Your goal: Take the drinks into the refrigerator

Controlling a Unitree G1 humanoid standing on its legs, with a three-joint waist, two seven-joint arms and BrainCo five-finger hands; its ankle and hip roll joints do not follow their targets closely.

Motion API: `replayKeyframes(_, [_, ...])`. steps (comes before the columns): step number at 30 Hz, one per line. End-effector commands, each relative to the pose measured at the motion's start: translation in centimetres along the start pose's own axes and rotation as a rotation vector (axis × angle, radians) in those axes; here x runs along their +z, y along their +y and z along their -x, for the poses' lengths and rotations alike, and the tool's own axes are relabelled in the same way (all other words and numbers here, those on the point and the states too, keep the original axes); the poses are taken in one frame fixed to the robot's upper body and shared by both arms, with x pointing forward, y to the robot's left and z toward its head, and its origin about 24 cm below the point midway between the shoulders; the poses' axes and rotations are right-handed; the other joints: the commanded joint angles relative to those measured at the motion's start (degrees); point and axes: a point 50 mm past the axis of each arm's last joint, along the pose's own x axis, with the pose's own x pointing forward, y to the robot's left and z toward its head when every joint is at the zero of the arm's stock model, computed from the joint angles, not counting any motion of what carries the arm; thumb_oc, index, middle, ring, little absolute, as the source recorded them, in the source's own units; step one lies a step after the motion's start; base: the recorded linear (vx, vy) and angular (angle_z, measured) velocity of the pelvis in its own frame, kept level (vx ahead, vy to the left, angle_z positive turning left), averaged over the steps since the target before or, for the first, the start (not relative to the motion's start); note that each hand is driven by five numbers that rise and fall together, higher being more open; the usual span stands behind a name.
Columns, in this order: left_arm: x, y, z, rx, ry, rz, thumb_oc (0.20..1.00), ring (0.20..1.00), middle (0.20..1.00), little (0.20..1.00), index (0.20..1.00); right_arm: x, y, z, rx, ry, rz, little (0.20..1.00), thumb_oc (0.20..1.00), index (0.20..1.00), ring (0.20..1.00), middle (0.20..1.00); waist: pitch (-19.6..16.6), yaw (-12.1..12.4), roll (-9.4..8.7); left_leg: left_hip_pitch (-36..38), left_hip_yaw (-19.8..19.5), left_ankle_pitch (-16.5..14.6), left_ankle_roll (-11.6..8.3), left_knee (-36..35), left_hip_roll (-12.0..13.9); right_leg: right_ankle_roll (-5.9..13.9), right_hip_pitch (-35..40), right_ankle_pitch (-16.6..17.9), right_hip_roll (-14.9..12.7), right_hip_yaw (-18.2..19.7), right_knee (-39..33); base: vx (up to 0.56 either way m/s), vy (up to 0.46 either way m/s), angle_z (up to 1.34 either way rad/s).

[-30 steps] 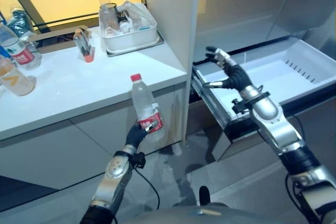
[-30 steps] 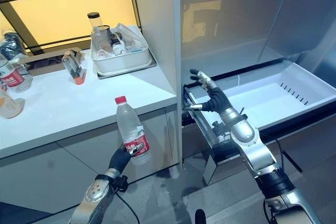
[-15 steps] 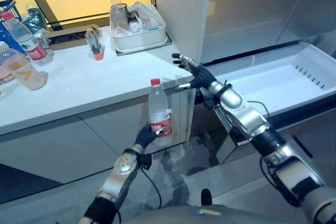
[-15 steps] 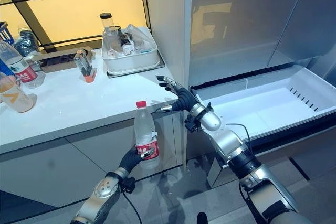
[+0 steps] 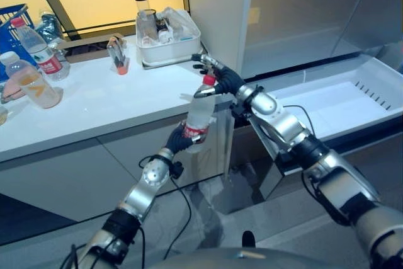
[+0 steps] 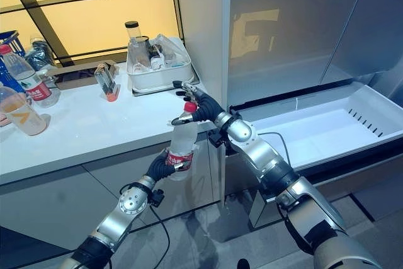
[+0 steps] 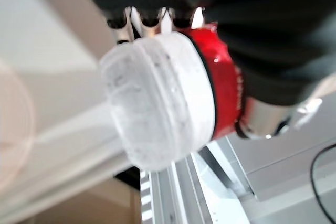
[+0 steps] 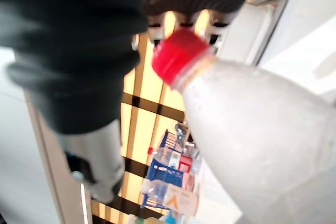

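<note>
My left robot hand (image 5: 178,141) is curled round the lower body of the water bottle (image 5: 199,116), holding it upright before the bench (image 5: 107,102) edge. My right robot hand (image 5: 217,80) reaches across, fingers spread and relaxed, at the red cap (image 5: 208,80).

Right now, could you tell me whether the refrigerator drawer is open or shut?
Open. The white refrigerator drawer is pulled well out from under the grey doors, its bare inside showing, while the water bottle is outside it in the left hand.
</note>
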Motion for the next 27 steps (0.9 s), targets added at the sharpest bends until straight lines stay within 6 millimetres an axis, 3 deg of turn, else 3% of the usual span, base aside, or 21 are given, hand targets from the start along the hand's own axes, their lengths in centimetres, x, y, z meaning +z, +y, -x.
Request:
replayKeyframes(1, [7.7,3.0,-2.0,0.115,-0.397,-0.052,0.2,0.2,0.2,0.2,0.2,3.4,-1.2,-1.4,-0.023,-0.131,0.032,1.0,1.0,1.0,1.0,1.0,-2.6,1.3,-2.89,-4.4,-0.8,0.1,3.21,0.7,-3.7,1.78,4.9,-8.3,-0.7,-2.1,5.2,0.0,0.0,0.0])
replayKeyframes(7, [8.8,4.2,-1.5,0.184,-0.461,-0.161,0.2,0.2,0.2,0.2,0.2,3.7,-1.7,-1.1,-0.03,-0.139,0.037,1.0,1.0,1.0,1.0,1.0,-2.6,1.4,-2.86,-4.3,-0.8,0.0,3.19,0.7,-3.8,1.82,4.9,-8.4,-0.7,-2.2,5.2,0.0,0.0,0.0])
replayKeyframes(18, [8.1,5.4,-0.9,0.259,-0.436,-0.107,0.2,0.2,0.2,0.2,0.2,4.6,-3.6,0.5,-0.02,-0.163,0.03,1.0,1.0,1.0,1.0,1.0,-2.5,1.4,-3.28,-4.5,-1.0,0.1,3.18,0.7,-3.6,1.85,4.9,-8.5,-0.9,-2.5,5.5,0.0,0.0,0.0])
replayKeyframes(24, [8.5,4.7,-1.4,0.249,-0.44,0.022,0.2,0.2,0.2,0.2,0.2,3.3,-3.3,0.7,-0.013,-0.117,0.016,1.0,1.0,1.0,1.0,1.0,-2.6,1.3,-3.33,-4.5,-1.1,0.0,3.3,0.8,-3.7,1.89,4.7,-8.6,-1.0,-2.6,5.7,0.0,0.0,0.01])
replayKeyframes(25, [9.0,4.4,-1.6,0.246,-0.46,0.085,0.2,0.2,0.2,0.2,0.2,1.9,-3.2,0.7,-0.038,-0.081,-0.036,1.0,1.0,1.0,1.0,1.0,-2.5,1.5,-3.31,-4.5,-1.1,0.0,3.38,0.8,-3.8,1.89,4.8,-8.6,-1.0,-2.7,5.7,0.0,0.0,0.0])
replayKeyframes(27, [9.4,4.4,-1.9,0.24,-0.468,0.112,0.2,0.2,0.2,0.2,0.2,0.9,-3.0,0.7,-0.038,-0.041,-0.029,1.0,1.0,1.0,1.0,1.0,-2.4,1.6,-3.31,-4.4,-1.2,0.1,3.38,0.8,-3.7,1.88,4.8,-8.7,-1.0,-2.7,5.8,0.0,0.0,0.0])
